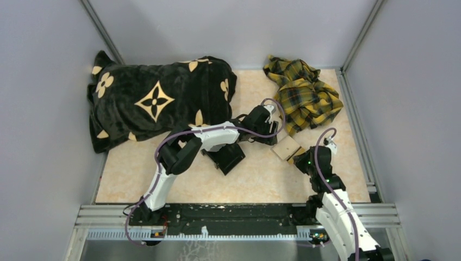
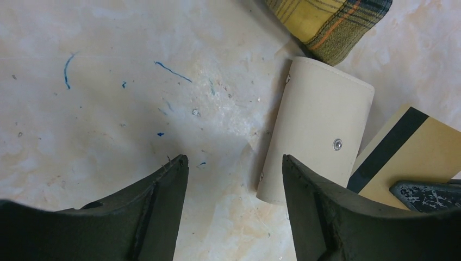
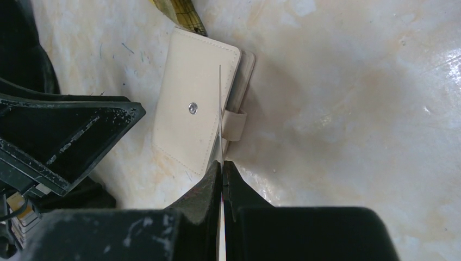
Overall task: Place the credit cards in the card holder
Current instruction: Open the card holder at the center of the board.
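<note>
The cream card holder (image 2: 318, 130) lies shut on the table, snap stud up, its small tab (image 3: 234, 124) on the right edge in the right wrist view. My right gripper (image 3: 223, 165) is shut on a tan credit card (image 2: 418, 155) with a black stripe. The card shows edge-on (image 3: 220, 103) over the card holder (image 3: 193, 111), near its tab side. My left gripper (image 2: 234, 163) is open just left of the holder with nothing between its fingers; its right finger (image 2: 310, 196) overlaps the holder's near corner. In the top view the holder (image 1: 286, 147) sits between left gripper (image 1: 273, 136) and right gripper (image 1: 302, 159).
A black pillow with tan flower marks (image 1: 157, 100) fills the back left. A yellow plaid cloth (image 1: 301, 95) lies at the back right, just behind the holder. A black tray (image 1: 227, 159) sits under the left arm. Grey walls close in on both sides.
</note>
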`<state>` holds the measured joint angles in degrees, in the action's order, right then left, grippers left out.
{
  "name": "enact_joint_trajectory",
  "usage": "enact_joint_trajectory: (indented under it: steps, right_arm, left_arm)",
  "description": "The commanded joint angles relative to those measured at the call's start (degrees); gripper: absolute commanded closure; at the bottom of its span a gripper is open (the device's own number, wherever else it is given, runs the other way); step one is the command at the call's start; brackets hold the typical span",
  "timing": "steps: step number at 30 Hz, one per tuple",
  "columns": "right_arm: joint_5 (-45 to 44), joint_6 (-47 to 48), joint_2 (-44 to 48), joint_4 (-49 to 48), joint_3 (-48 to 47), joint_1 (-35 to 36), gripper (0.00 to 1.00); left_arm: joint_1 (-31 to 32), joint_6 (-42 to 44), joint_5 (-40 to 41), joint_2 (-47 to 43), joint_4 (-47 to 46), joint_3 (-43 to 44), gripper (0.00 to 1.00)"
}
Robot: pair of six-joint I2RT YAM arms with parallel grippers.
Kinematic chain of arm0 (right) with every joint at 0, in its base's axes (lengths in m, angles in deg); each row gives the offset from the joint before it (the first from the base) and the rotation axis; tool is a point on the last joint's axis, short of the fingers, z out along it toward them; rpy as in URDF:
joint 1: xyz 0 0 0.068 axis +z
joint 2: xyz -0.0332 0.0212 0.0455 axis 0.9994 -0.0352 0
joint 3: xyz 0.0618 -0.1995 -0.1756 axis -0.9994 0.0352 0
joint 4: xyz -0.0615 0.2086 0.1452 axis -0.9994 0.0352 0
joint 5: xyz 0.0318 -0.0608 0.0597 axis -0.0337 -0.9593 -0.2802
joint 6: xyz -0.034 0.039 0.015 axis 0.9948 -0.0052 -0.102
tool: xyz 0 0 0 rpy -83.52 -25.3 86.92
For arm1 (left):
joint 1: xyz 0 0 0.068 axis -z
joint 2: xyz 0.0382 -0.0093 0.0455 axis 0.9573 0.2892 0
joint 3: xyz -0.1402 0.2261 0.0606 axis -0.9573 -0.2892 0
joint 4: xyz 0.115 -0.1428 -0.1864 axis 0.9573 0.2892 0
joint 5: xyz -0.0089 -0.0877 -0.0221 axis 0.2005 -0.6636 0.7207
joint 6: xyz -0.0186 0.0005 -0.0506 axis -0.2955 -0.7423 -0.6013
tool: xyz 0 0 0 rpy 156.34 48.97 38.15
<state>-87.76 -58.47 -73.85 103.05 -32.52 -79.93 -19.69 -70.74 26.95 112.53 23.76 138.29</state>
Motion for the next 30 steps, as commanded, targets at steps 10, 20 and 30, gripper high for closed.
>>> enact_joint_trajectory:
  steps: [10, 20, 30]
  right_arm:
    - [7.86, -1.56, -1.25, -8.56, 3.15, -6.94, 1.00]
    - [11.15, -3.05, -0.13, -10.93, 3.37, -8.32, 1.00]
    - [12.96, -3.25, -0.45, -12.44, 4.18, -9.55, 1.00]
  left_arm:
    - [-0.27, -1.09, -1.85, 3.22, -0.58, -1.04, 0.32]
    - [1.25, -1.09, -2.44, 2.93, 2.11, -3.50, 0.36]
    - [2.61, -0.98, -1.94, 2.05, 3.58, -6.50, 0.37]
